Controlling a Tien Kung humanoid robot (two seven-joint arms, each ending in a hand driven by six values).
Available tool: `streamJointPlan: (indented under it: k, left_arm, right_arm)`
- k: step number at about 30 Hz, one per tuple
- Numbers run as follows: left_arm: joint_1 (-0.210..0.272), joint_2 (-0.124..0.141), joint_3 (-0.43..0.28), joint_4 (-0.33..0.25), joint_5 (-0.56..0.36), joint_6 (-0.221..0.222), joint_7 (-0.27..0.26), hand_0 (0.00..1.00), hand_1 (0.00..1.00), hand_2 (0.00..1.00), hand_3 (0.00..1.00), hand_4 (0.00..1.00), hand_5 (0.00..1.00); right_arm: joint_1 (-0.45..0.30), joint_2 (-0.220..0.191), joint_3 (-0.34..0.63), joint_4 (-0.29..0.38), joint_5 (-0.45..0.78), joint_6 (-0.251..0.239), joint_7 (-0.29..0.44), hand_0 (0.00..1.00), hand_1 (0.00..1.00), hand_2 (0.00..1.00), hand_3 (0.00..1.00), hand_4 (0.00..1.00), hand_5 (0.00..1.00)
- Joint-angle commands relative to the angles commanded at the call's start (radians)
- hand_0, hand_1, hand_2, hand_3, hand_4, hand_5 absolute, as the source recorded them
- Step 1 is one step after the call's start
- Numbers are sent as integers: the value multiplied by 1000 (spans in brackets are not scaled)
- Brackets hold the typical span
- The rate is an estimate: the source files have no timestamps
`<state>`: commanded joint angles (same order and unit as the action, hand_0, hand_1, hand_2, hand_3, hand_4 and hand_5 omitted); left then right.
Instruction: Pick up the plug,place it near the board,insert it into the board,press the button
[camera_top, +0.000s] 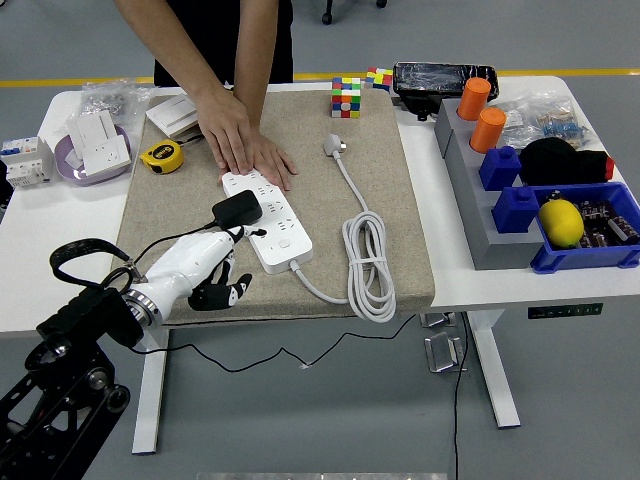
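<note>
A white power strip (277, 228) lies slanted on the beige mat (380, 200). A black plug (238, 210) sits on the strip's near-left side, and its black cable (150, 249) runs off to the left. My left hand (205, 272) is just below the plug, at the mat's front left. Whether it touches the plug is not clear. A person at the far side presses both hands (245, 145) flat on the strip's far end. My right arm is out of view.
The strip's white cord (368, 258) lies coiled on the mat's right, ending in a white plug (333, 147). A yellow tape measure (160, 156) and sockets (95, 140) lie at the left. A Rubik's cube (347, 98) is at the back. Grey and blue bins (585, 225) stand at the right.
</note>
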<state>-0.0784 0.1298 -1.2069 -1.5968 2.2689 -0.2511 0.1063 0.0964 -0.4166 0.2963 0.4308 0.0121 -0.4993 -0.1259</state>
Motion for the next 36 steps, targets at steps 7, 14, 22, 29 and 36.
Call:
streamJointPlan:
  k: [7, 14, 22, 29, 36]
  left_arm:
    - [-84, -26, 35, 167, 0, 14, -12, 181, 35, 148, 920, 592, 2]
    - [-142, -41, 39, 258, 0, 22, -17, 181, 35, 147, 915, 614, 2]
    - [-166, -55, 48, 282, 0, 27, -19, 183, 36, 148, 910, 615, 2]
    - [-170, -63, 63, 290, 0, 30, -20, 181, 35, 147, 910, 622, 2]
    - [-176, -63, 69, 303, 0, 31, -21, 183, 37, 148, 909, 624, 2]
  right_arm:
    - [0, 0, -5, -1, 3, 0, -1, 835, 825, 803, 833, 998, 998]
    - [2, -1, -9, -1, 5, -1, 0, 835, 824, 803, 833, 998, 998]
    - [2, -2, -15, -1, 7, -1, 0, 835, 824, 803, 832, 998, 998]
    - [1, -2, -19, -1, 7, -2, 0, 834, 824, 803, 832, 998, 998]
    - [2, -3, -20, -1, 7, -2, -1, 835, 824, 803, 832, 998, 998]
